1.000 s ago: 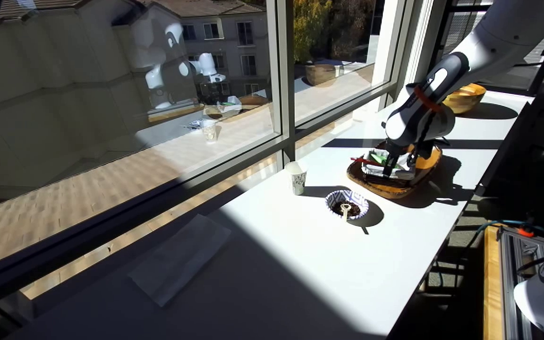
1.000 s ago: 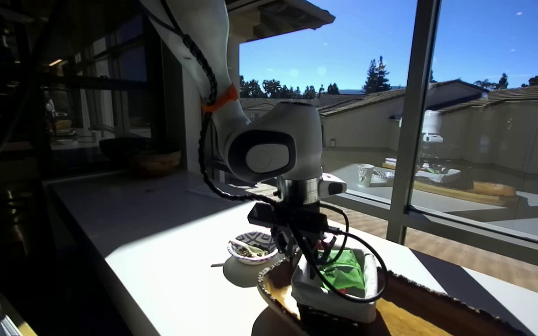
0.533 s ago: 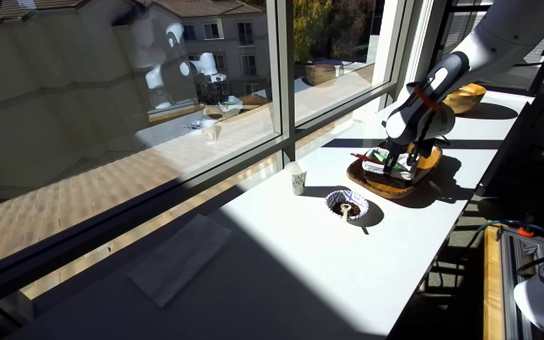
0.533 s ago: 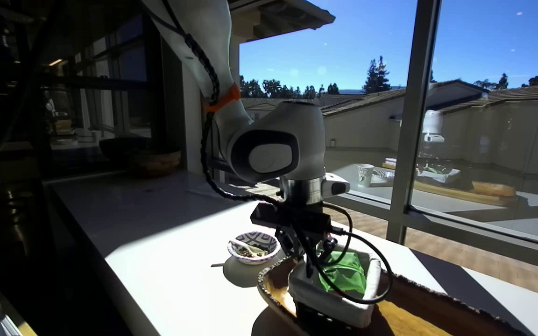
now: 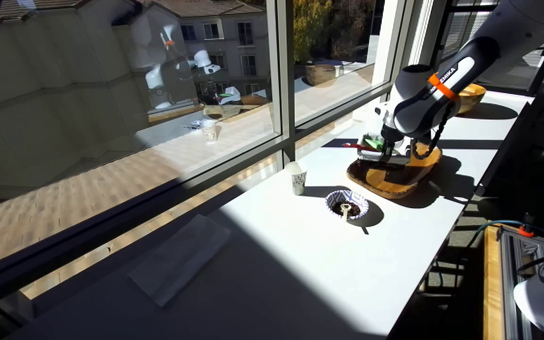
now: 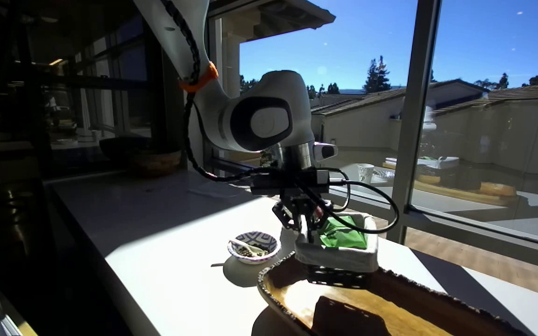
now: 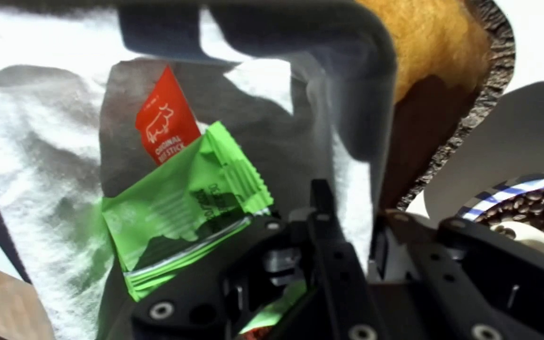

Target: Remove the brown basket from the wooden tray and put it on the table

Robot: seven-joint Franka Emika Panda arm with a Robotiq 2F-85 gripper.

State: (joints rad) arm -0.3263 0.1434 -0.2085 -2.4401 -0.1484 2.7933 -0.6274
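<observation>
The brown basket point(image 6: 339, 276) has a white liner and holds green packets and a red one. It hangs above the wooden tray point(image 6: 390, 303), tilted slightly, with its shadow on the tray floor. In an exterior view the basket point(image 5: 383, 164) is over the tray's point(image 5: 390, 190) window-side part. My gripper point(image 6: 309, 233) is shut on one basket wall, a finger on each side. In the wrist view the gripper point(image 7: 354, 212) pinches the lined rim point(image 7: 354, 189), with green packets point(image 7: 182, 203) inside. The white table point(image 5: 310, 255) lies beneath. The far finger's tip is partly hidden.
A patterned bowl point(image 5: 346, 204) with dark beans and a spoon stands beside the tray. A paper cup point(image 5: 296, 178) stands near the window, and a napkin point(image 5: 182, 259) lies further along. A round wooden bowl point(image 5: 471, 98) is behind the arm. The window frame point(image 5: 287, 118) borders the table.
My gripper and the basket have risen from the tray floor, which now shows bare with the basket's shadow. The grip on the basket wall stays. The tray, bowl and cup have not moved.
</observation>
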